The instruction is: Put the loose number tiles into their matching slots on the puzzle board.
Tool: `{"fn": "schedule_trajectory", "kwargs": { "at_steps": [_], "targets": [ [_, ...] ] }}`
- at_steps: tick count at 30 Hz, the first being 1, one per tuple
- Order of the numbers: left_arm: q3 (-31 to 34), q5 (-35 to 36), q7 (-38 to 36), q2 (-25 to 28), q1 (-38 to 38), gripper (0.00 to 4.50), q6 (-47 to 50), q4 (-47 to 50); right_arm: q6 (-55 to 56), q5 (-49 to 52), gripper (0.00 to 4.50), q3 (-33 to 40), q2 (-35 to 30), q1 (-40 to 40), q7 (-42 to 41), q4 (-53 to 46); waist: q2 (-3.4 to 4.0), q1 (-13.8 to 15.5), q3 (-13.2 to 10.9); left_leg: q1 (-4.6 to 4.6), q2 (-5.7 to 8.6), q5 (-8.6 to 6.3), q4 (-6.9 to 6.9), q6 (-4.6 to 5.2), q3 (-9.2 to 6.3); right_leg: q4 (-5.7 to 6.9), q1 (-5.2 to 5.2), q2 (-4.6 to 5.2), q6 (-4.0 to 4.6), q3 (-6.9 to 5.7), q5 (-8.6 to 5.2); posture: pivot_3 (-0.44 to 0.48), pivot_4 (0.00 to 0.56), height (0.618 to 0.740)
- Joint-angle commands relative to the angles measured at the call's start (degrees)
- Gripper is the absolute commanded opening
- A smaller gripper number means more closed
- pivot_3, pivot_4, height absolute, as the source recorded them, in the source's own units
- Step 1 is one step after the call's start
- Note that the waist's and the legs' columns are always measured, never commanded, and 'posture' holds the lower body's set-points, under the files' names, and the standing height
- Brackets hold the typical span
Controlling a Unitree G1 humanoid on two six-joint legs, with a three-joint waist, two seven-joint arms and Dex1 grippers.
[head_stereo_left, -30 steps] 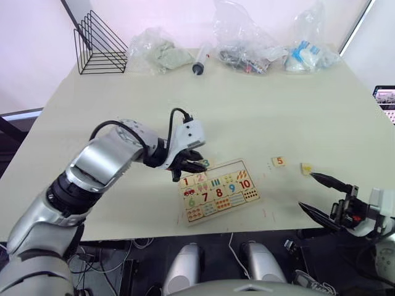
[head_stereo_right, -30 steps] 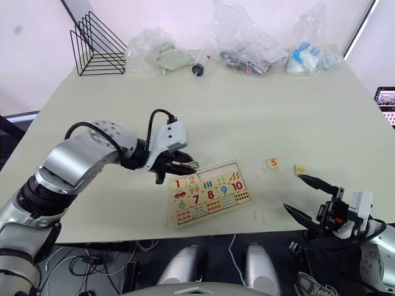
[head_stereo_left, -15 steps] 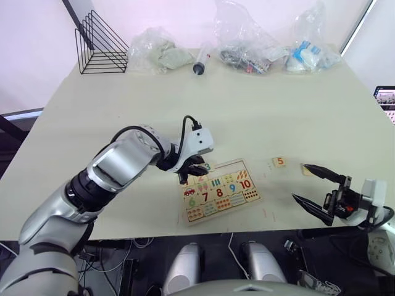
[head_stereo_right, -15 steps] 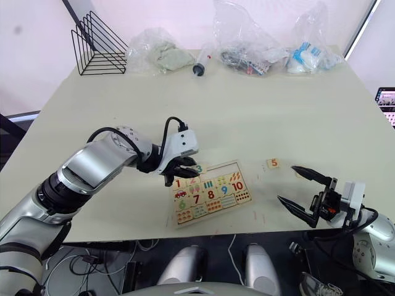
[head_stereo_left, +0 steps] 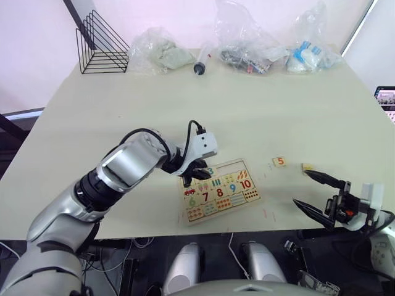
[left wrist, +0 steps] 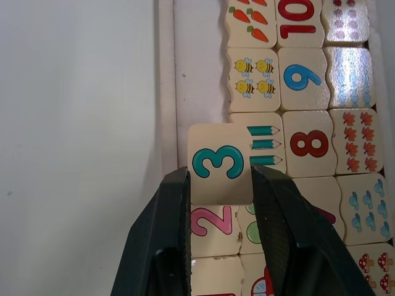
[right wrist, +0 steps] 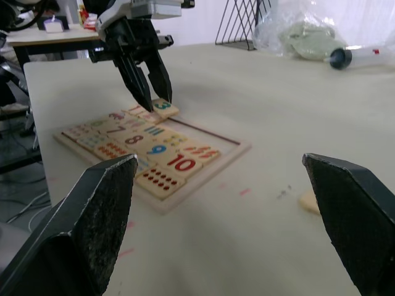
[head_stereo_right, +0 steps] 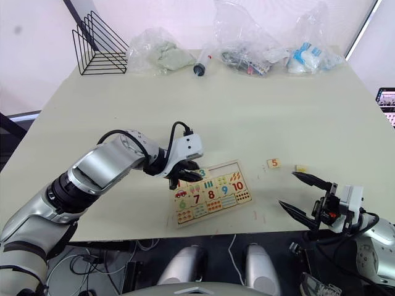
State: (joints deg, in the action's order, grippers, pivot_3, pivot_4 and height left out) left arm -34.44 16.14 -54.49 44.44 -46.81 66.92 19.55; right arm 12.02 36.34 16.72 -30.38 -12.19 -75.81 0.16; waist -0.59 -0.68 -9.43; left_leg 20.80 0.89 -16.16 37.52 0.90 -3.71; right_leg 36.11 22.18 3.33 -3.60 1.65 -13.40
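- The 3 tile [left wrist: 220, 163] is pinched between the two fingers of the left gripper [left wrist: 220, 203], over the board's top row, just past the 2 tile [left wrist: 214, 222] already seated there.
- It overlaps the pencil tile and the bare slots [left wrist: 196, 74] beyond; whether it lies flat in its slot or is a little raised is hard to tell.
- The board [head_stereo_left: 218, 190] lies near the table's front edge, with 6 to 10, picture and dot tiles in place.
- The 5 tile [head_stereo_left: 279, 161] lies loose on the table [head_stereo_left: 259, 117] to the right of the board, well apart from it.
- A yellowish tile [head_stereo_left: 307, 167] lies further right, just beside the upper finger of the right gripper [head_stereo_left: 317, 192].
- The right gripper hovers off the table's front right corner, fingers spread wide, holding nothing.
- At the far edge: a wire rack [head_stereo_left: 102, 44], a syringe [head_stereo_left: 200, 61] and plastic bags [head_stereo_left: 247, 38].
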Motion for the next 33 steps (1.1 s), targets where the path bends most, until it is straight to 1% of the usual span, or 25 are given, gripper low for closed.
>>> {"fn": "schedule_trajectory", "kwargs": {
  "at_steps": [1, 7, 17, 33],
  "targets": [
    [-0.6, -1.1, 0.0, -0.4, -1.3, 0.94, -1.3, 0.3, 0.6, 0.6, 4.5, 2.4, -1.0, -1.5, 0.3, -1.3, 0.0, 0.0, 0.0, 0.0, 0.0, 0.0, 0.0, 0.0, 0.0, 0.0, 0.0, 0.0, 0.0, 0.0, 0.0, 0.0, 0.15, 0.74],
    [-1.0, -1.9, -0.7, -1.2, -1.7, 0.94, -2.2, -0.9, 1.0, 0.8, 4.5, 3.6, -1.3, -3.8, 0.4, -1.2, 0.0, 0.0, 0.0, -0.01, 0.0, 0.0, 0.01, 0.0, 0.02, 0.02, 0.0, 0.0, 0.0, 0.02, 0.0, 0.0, 0.15, 0.74],
    [-2.5, -3.7, -1.1, -3.2, -2.7, 0.94, -3.9, -3.7, 2.3, 0.6, 4.5, 3.9, -0.4, -4.3, 0.2, -0.5, 0.0, 0.0, 0.0, -0.04, 0.0, 0.0, 0.03, 0.0, 0.04, 0.06, 0.0, -0.01, 0.0, 0.06, 0.0, 0.0, 0.15, 0.74],
    [-4.0, -6.5, -2.1, -3.1, -2.2, 0.94, -5.1, -4.5, 3.9, 0.4, 4.5, 3.5, 0.4, -4.9, 0.0, -0.1, 0.0, 0.0, 0.0, -0.05, 0.0, 0.0, 0.06, 0.0, 0.02, 0.11, 0.0, -0.01, 0.0, 0.07, 0.0, 0.0, 0.15, 0.74]
  ]
}}
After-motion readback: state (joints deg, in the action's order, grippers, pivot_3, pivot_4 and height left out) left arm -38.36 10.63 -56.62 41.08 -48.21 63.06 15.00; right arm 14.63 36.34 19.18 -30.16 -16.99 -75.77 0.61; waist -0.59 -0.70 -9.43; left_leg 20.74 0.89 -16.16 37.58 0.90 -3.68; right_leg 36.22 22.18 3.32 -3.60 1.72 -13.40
